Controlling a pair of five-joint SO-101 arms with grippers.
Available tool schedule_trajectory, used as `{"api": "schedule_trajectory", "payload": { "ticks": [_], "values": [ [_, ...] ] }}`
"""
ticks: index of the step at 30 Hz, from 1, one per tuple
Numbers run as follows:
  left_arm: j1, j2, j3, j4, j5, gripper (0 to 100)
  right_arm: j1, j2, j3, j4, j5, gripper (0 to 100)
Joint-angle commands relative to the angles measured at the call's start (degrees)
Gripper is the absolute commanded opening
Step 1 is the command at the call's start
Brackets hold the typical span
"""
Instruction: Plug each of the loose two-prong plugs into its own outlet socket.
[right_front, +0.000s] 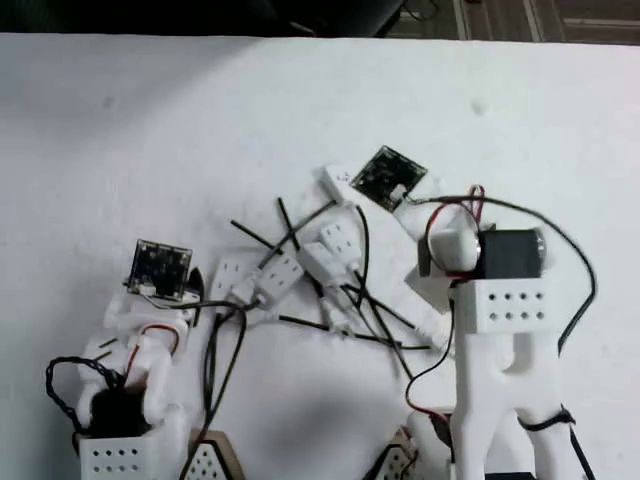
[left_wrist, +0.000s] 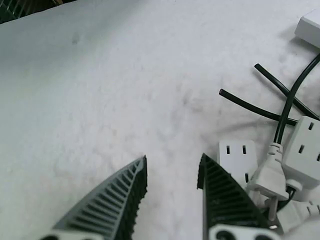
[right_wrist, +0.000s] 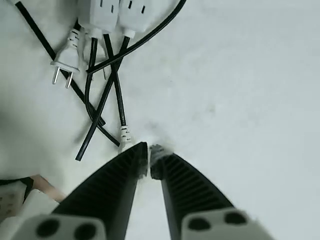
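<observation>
My left gripper (left_wrist: 173, 158) is open just above the bare tabletop, nothing between its dark ribbed fingers (left_wrist: 117, 200). Right beside one finger lies a white outlet socket (left_wrist: 237, 159), then a loose white two-prong plug (left_wrist: 268, 179) and a second socket (left_wrist: 306, 150). In the high view that gripper (right_front: 195, 285) sits left of the socket cluster (right_front: 285, 270). My right gripper (right_wrist: 150, 151) is shut with nothing in it, low over the table. Ahead of it a loose white plug (right_wrist: 67, 57) lies among black cords, below two sockets (right_wrist: 120, 11).
Black cords (right_front: 350, 300) cross the table's middle between the arms. Another white socket (right_front: 338, 180) lies next to the right arm's wrist board (right_front: 388, 175). The arm bases (right_front: 210, 460) stand at the near edge. Open white table (right_front: 150, 130) stretches to the far left.
</observation>
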Motion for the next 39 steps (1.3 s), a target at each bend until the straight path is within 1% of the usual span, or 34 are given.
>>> {"api": "schedule_trajectory", "payload": {
  "ticks": [1,3,7,14,21,27,31,35,39],
  "values": [
    [-0.3,-0.6,-0.3,-1.0,0.2,18,-0.8,-1.4,8.9,-5.2,2.5,1.9],
    [-0.3,-0.6,-0.3,-1.0,0.2,18,-1.2,-1.4,13.5,-5.2,5.4,3.8],
    [-0.3,-0.6,-0.3,-0.9,0.2,18,-0.2,-1.4,18.5,-4.4,10.3,12.1],
    [-0.3,-0.6,-0.3,-0.9,0.2,18,0.7,-1.4,24.4,-5.5,17.2,12.5],
    [-0.3,-0.6,-0.3,-0.9,0.2,18,1.7,-1.4,30.9,-17.7,17.6,12.7],
    [-0.3,-0.6,-0.3,-0.9,0.2,18,1.9,-1.4,32.4,-18.3,17.6,12.7],
    [-0.3,-0.6,-0.3,-0.9,0.2,18,3.6,-1.4,32.4,-18.9,17.9,13.0],
    [-0.3,-0.6,-0.3,-0.9,0.2,18,6.8,-1.3,32.5,-21.0,19.3,19.5],
    [-0.3,-0.6,-0.3,-0.9,0.2,18,8.3,-1.3,32.5,-21.5,19.5,20.2]
  ]
}}
